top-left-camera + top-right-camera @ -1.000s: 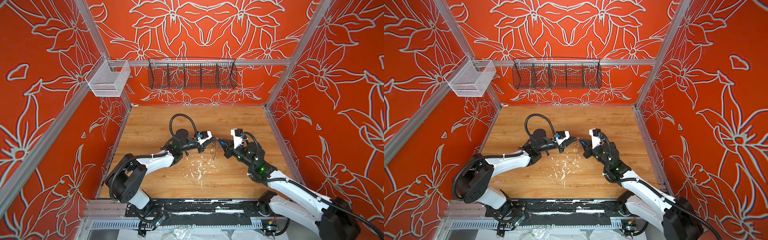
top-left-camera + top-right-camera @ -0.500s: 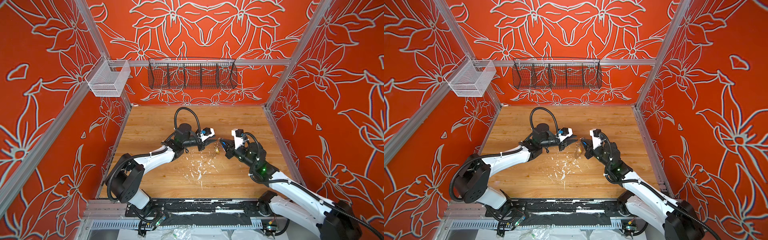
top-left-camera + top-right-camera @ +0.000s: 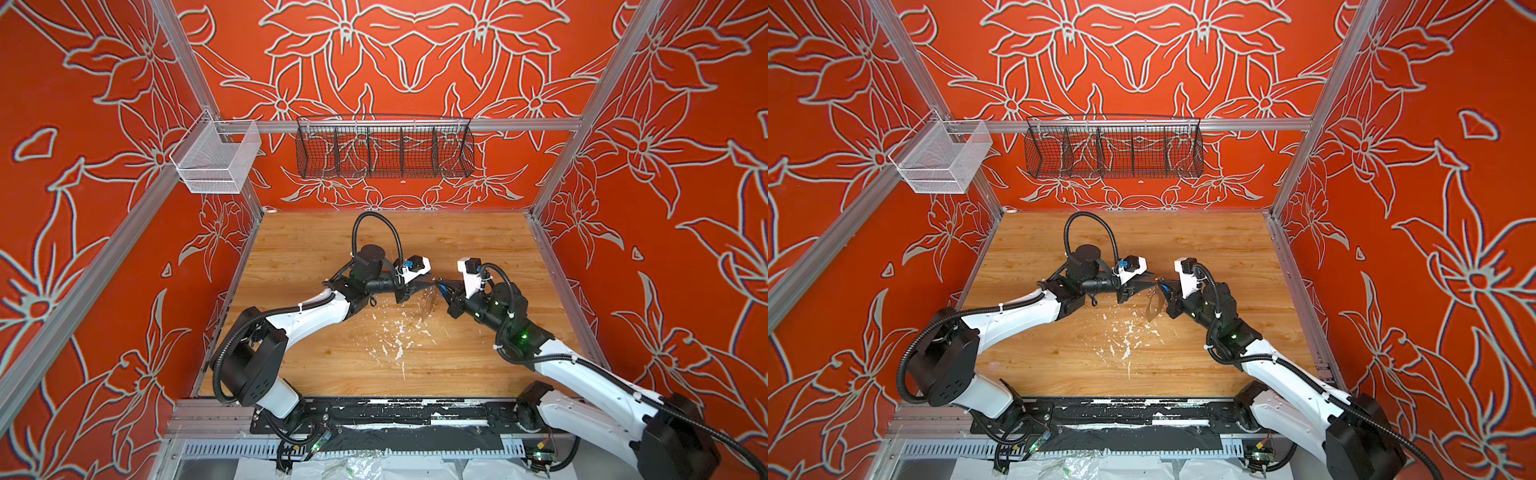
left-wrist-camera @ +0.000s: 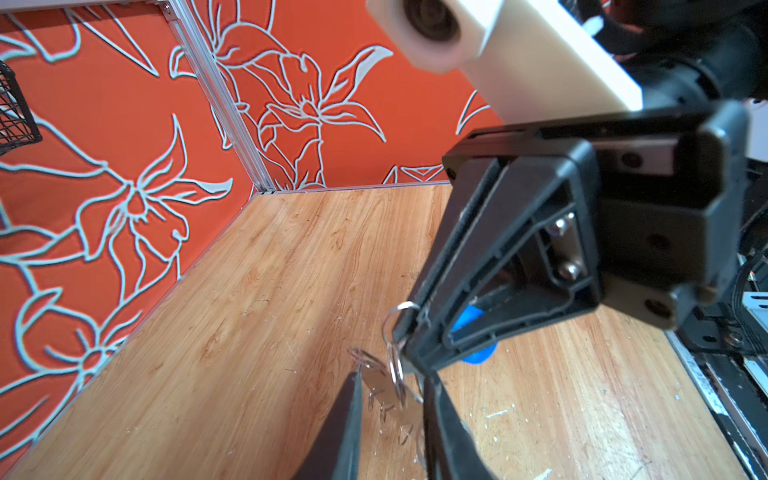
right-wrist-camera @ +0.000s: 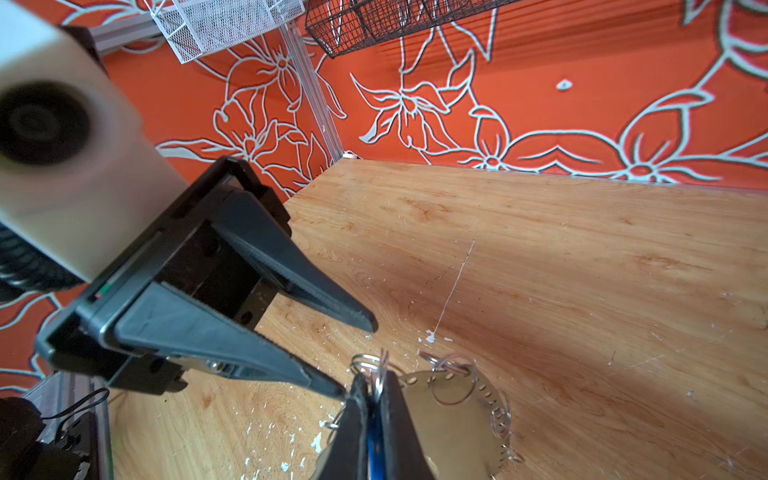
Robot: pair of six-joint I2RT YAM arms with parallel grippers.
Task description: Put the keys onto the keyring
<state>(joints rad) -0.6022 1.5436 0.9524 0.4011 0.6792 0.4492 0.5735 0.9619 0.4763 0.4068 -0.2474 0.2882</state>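
My right gripper (image 5: 372, 382) is shut on a key with a blue tag (image 5: 375, 444); a wire ring pokes out past its fingertips. The keyring (image 5: 449, 428), a flat grey plate with small wire loops along its edge, hangs from that ring above the table. In both top views the two grippers meet tip to tip mid-table, with the keyring (image 3: 1154, 307) dangling below them. My left gripper (image 4: 392, 399) is open, its fingers on either side of the plate's upper edge (image 4: 384, 388). From the left wrist view the blue tag (image 4: 471, 328) shows inside the right gripper (image 4: 405, 353).
The wooden table (image 3: 332, 353) has white flecks scattered near its middle. A white mesh basket (image 3: 216, 160) hangs on the left wall rail, and a black wire basket (image 3: 384, 147) on the back wall. Orange walls close in three sides.
My left gripper has stayed close to the right gripper's tip, and its jaws have spread wider. The right gripper has stayed shut and nearly still.
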